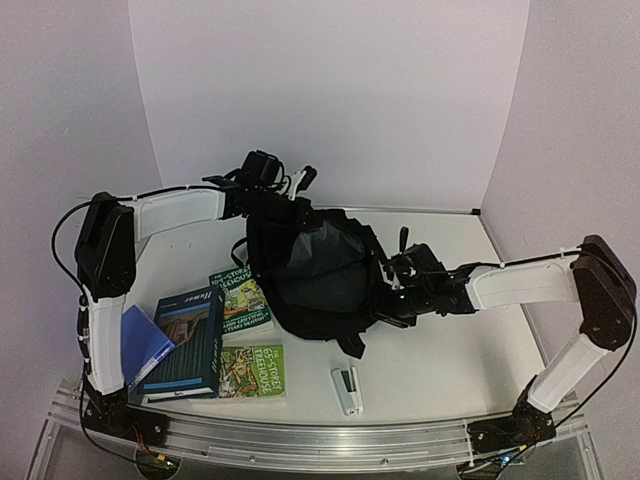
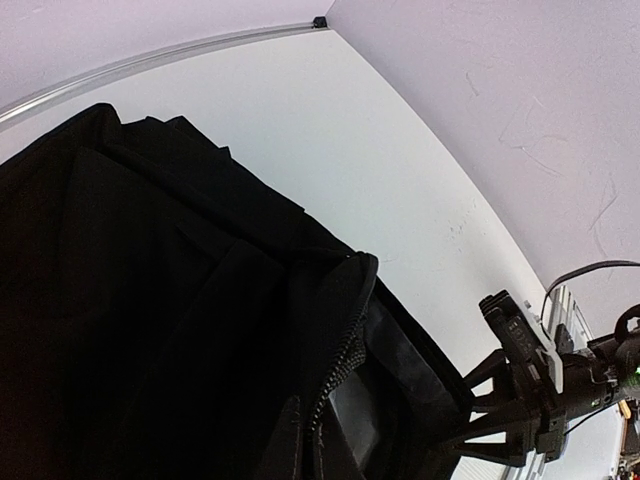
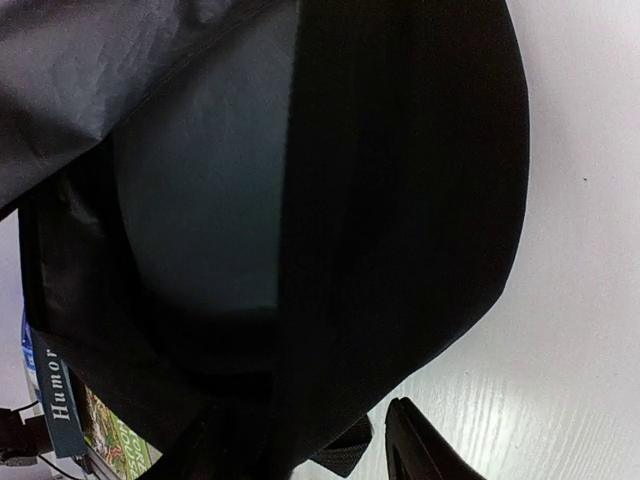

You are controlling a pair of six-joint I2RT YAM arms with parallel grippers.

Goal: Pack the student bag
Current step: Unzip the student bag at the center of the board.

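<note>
The student bag [image 1: 310,270] is a big black backpack standing mid-table, its mouth gaping and grey lining showing. My left gripper [image 1: 262,180] is shut on the bag's top edge and holds it up. In the left wrist view black fabric and a zipper [image 2: 340,370] fill the left and lower part of the frame, and the closed fingertips show at the bottom. My right gripper [image 1: 393,292] is at the bag's right rim. In the right wrist view the bag's wall [image 3: 400,200] lies between the jaws. One fingertip [image 3: 415,445] stands apart from the fabric over bare table; the other is hidden by the bag.
Left of the bag lie two green books [image 1: 240,300] [image 1: 252,372], a dark teal book marked Humor [image 1: 185,340] and a blue notebook [image 1: 140,345]. A white stapler [image 1: 347,388] lies in front of the bag. Walls close in on three sides.
</note>
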